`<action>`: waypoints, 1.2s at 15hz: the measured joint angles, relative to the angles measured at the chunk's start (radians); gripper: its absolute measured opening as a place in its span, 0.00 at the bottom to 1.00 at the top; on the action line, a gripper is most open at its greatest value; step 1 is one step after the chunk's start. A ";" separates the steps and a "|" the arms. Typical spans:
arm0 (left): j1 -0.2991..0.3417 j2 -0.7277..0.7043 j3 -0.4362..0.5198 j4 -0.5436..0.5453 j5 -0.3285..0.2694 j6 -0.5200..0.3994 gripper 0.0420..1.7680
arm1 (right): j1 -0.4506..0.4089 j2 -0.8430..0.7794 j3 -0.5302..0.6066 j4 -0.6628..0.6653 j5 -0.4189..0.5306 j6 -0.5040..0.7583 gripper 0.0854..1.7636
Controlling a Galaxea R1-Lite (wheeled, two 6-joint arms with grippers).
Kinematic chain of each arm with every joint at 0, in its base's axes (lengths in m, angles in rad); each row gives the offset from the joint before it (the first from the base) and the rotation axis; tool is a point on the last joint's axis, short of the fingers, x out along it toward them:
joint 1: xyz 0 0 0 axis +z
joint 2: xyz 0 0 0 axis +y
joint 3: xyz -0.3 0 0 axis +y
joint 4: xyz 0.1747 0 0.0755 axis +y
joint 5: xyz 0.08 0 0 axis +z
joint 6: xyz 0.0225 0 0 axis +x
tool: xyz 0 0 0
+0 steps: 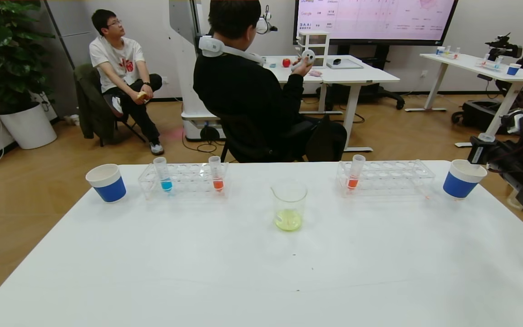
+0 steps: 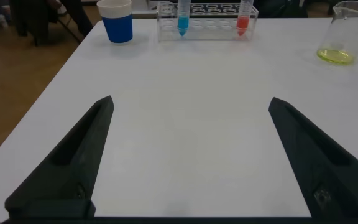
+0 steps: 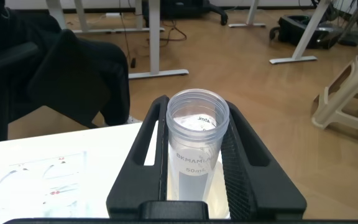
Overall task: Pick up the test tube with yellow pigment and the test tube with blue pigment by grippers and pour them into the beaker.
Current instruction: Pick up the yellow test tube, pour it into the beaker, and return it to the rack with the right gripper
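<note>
My right gripper (image 3: 194, 109) is shut on a clear test tube (image 3: 196, 134) marked 50 mL, held upright; no liquid shows in it. In the head view this gripper (image 1: 480, 153) holds the tube (image 1: 486, 136) right over the right blue-and-white paper cup (image 1: 459, 185). The beaker (image 1: 288, 204) stands mid-table with yellow-green liquid in its bottom. The test tube with blue pigment (image 1: 164, 175) stands in the left clear rack (image 1: 184, 181). My left gripper (image 2: 191, 102) is open and empty over bare table, well short of that rack (image 2: 207, 25).
Orange-red tubes stand in the left rack (image 1: 216, 175) and the right rack (image 1: 356, 172). A second blue paper cup (image 1: 107, 182) stands at the far left. A seated person in black (image 1: 248, 91) is just behind the table's far edge.
</note>
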 joint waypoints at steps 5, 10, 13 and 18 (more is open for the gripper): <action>0.000 0.000 0.000 0.000 0.000 0.000 0.98 | -0.003 0.056 -0.019 -0.001 -0.002 0.003 0.26; 0.000 0.000 0.000 0.000 0.000 0.000 0.98 | -0.003 0.068 -0.008 -0.005 -0.002 0.003 0.35; 0.000 0.000 0.000 0.000 0.000 0.000 0.98 | 0.000 0.069 -0.011 -0.051 -0.001 0.003 0.92; 0.000 0.000 0.000 -0.001 0.000 0.000 0.98 | 0.043 0.074 -0.010 -0.095 -0.002 0.003 0.98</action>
